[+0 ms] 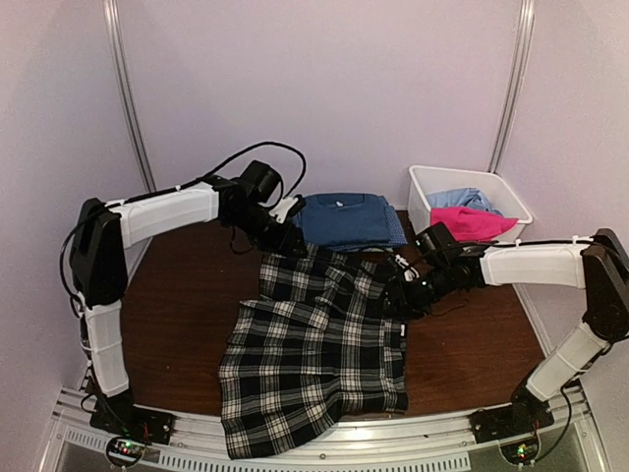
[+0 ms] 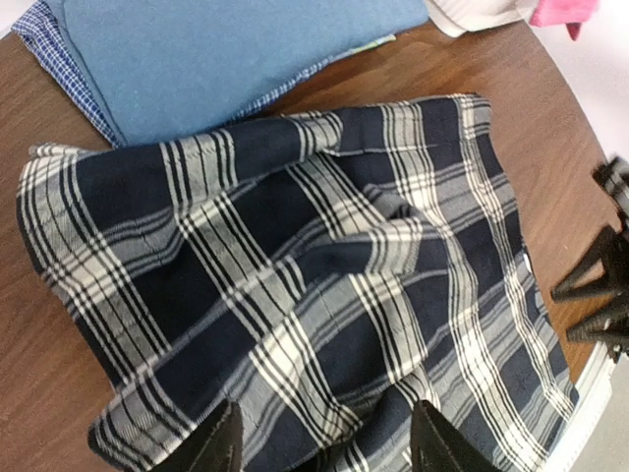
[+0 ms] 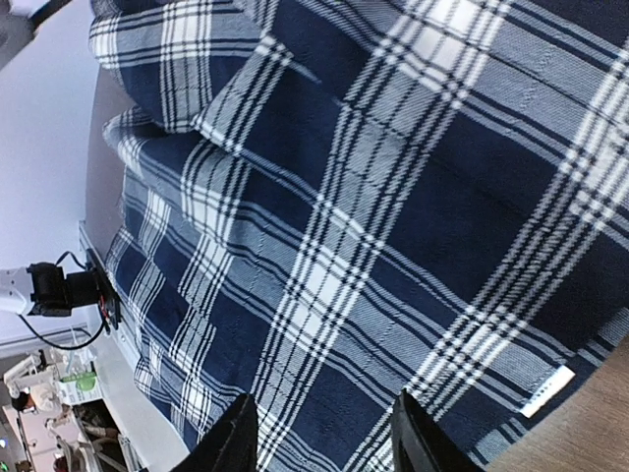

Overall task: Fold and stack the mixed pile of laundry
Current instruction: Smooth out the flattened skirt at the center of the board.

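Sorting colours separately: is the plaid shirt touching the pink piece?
Apart. Top view shows the pink piece inside the white bin, the plaid shirt spread on the table outside it.

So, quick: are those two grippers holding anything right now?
Left gripper: open over the plaid shirt, holding nothing.
Right gripper: open over the same shirt, holding nothing.

The plaid shirt (image 1: 314,344) is black and white from above, its dark squares reading navy in both wrist views. At twelve o'clock from it a plain blue T-shirt (image 1: 344,218) lies on a fine blue-and-white checked piece (image 2: 56,49), over the dark brown wood-grain table (image 1: 187,315). At two o'clock, a white bin (image 1: 417,197) shows a bright pink piece (image 1: 472,224) and a pale blue piece (image 1: 460,200).
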Motion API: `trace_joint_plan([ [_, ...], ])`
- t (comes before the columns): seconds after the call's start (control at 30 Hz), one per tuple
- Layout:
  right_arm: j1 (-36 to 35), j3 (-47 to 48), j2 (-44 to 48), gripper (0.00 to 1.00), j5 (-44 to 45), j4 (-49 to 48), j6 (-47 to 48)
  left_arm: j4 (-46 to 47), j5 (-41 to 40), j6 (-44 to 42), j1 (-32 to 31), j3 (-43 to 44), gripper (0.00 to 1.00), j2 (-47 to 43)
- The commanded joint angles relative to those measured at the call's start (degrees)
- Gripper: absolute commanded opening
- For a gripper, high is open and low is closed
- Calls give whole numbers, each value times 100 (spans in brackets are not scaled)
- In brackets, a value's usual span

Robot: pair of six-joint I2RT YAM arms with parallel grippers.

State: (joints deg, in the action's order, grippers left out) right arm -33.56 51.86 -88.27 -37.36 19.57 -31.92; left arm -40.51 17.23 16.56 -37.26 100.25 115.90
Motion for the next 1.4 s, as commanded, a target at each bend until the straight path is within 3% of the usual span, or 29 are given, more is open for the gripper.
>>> trace_joint_plan([
  [0.0,295,-47,213,47,575,408,-207,260,135,15,-190,-1140,60,-848],
  [0.1,424,-243,273,48,587,353,-182,613,299,-21,-329,-1962,60,-1270],
  [0.3,394,68,-150,46,-520,-172,111,891,397,-92,-907,-3038,60,-1695],
  [0.43,110,399,-544,43,-1076,-208,303,1049,160,105,-959,-3569,59,-1662],
  [0.7,20,353,-1836,37,-987,-279,579,806,-852,-204,-606,-2673,58,-568],
  [0.8,29,315,-2091,36,-817,-158,595,428,-1607,-399,-364,-2127,61,-508],
  [0.9,34,362,-1970,36,-509,157,706,373,-2111,-506,-223,-2074,65,-854],
  [0.97,19,432,-1669,38,-568,263,788,435,-1900,-727,-348,-2244,66,-1236],
  [1.1,-75,495,-707,40,-721,517,955,817,-1544,-937,-1326,-3166,67,-2325],
  [1.27,-564,350,-145,39,-1110,686,957,1148,-967,-37,-1679,-4424,61,-2819],
  [1.37,-958,150,-322,38,-1092,608,908,1315,-865,188,-1672,-4673,58,-2543],
])
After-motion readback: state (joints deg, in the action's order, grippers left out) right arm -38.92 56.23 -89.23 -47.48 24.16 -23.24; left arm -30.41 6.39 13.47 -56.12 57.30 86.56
